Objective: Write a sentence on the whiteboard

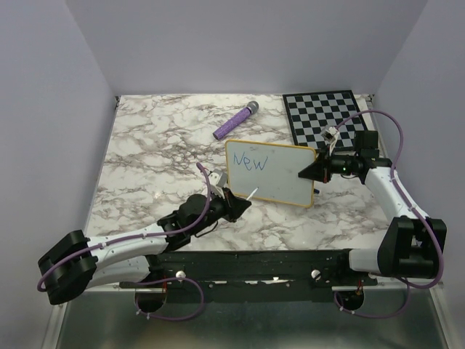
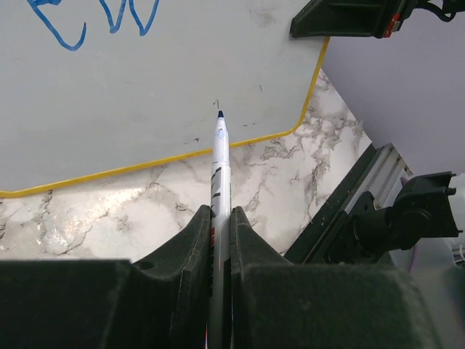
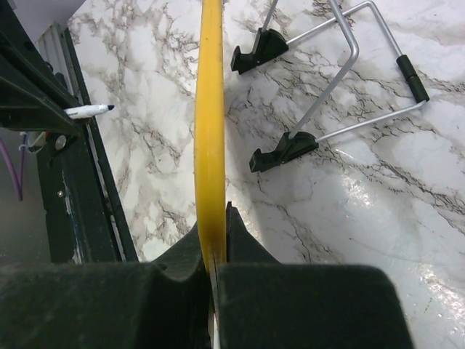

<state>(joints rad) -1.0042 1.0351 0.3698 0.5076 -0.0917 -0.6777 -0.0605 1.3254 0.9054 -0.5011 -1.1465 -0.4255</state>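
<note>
A small white rectangular whiteboard (image 1: 270, 173) with a thin yellow frame and rounded corners stands on the grey-veined marble table (image 1: 145, 160), its face turned towards the arms. Thin blue handwritten lettering (image 1: 251, 162) in the whiteboard's upper left corner reads "New"; the rest of the face is blank apart from a few faint dark specks near the lower edge. The right gripper (image 1: 314, 173) is closed tight on the whiteboard's right-hand yellow edge, one finger on each side of the frame. The left gripper (image 1: 238, 205), just in front of the whiteboard's lower left part, is clamped on a slim white marker pen (image 1: 251, 193) whose dark tip points at the lower face; I cannot tell whether it touches. Behind the whiteboard a thin wire stand (image 3: 327, 94) with black feet rests on the marble. A black-and-white checkered board (image 1: 327, 116) lies flat just beyond the whiteboard's far right corner, and a purple cylinder (image 1: 236, 121) with a grey end lies beyond its far left corner.
</note>
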